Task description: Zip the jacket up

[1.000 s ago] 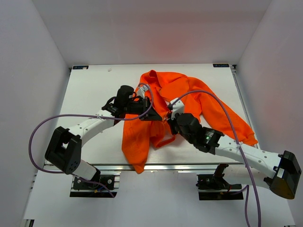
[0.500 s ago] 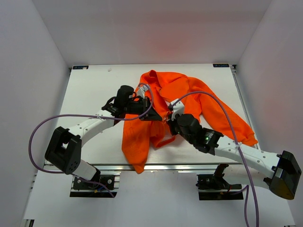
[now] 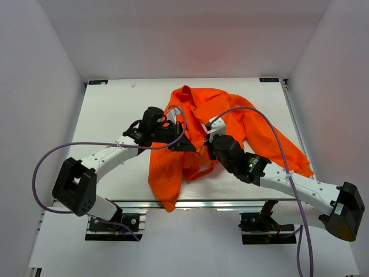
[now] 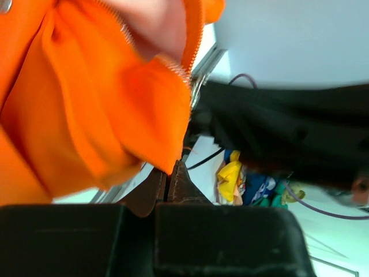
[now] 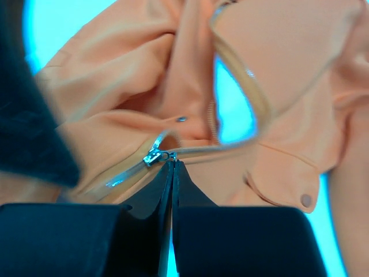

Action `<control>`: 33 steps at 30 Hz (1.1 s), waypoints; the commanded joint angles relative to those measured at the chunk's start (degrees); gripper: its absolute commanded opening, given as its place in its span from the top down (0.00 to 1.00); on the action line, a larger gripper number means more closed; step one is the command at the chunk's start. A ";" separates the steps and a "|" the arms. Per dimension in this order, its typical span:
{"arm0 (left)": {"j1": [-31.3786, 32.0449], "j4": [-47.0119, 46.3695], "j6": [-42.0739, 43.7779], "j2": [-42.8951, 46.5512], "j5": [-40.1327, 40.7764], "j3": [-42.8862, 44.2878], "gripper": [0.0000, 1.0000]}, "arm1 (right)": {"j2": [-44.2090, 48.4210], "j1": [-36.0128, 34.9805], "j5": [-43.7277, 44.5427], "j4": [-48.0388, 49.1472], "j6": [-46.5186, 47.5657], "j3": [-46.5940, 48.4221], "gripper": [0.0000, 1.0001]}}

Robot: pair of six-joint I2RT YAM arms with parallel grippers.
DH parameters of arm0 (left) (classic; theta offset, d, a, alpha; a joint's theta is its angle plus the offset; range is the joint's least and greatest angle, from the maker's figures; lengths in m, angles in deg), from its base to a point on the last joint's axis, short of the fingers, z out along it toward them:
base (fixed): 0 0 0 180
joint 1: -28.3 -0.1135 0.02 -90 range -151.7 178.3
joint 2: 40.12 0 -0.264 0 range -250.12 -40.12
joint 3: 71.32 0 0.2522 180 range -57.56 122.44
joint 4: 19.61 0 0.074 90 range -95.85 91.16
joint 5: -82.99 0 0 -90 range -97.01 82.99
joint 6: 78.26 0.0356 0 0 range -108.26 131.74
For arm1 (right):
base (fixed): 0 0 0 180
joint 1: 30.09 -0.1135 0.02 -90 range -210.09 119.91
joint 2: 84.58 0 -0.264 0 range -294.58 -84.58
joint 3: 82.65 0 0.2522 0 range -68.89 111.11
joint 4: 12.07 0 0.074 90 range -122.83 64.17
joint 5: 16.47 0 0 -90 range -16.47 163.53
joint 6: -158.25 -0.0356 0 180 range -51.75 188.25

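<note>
The orange jacket (image 3: pixel 230 124) lies crumpled on the white table, right of centre, with its front partly open. My left gripper (image 3: pixel 190 146) is shut on the jacket's front edge; in the left wrist view its fingertips (image 4: pixel 176 180) pinch the orange hem (image 4: pixel 115 115) below the pale zipper teeth (image 4: pixel 183 70). My right gripper (image 3: pixel 205 144) is just right of it. In the right wrist view it (image 5: pixel 172 164) is shut on the pull tab of the metal zipper slider (image 5: pixel 153 156). The zipper tape (image 5: pixel 242 86) runs open above the slider.
Purple cables (image 3: pixel 46 161) loop from both arms over the table. White walls stand on three sides. My right arm (image 4: pixel 288 133) fills the left wrist view close ahead, with coloured clutter (image 4: pixel 230 179) behind it. A snap pocket flap (image 5: pixel 305 199) lies right of the zipper.
Both grippers have shifted slightly, the right one a little to the right along the zipper line. The jacket's front has barely moved.
</note>
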 commanded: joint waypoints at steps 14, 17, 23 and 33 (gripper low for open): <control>3.15 30.63 8.87 14.98 3.33 -11.80 1.00 | -6.17 13.18 3.93 1.30 7.28 5.11 1.00; 3.15 31.78 6.50 20.08 2.61 -18.13 1.00 | -9.85 18.64 -1.62 8.24 8.59 5.28 1.00; 3.24 30.90 2.80 25.71 2.87 -25.88 1.00 | -25.32 28.48 -7.08 17.22 13.16 14.58 1.00; 3.24 30.90 1.39 26.42 2.88 -29.83 1.00 | -57.31 41.93 -13.34 12.68 11.68 56.66 1.00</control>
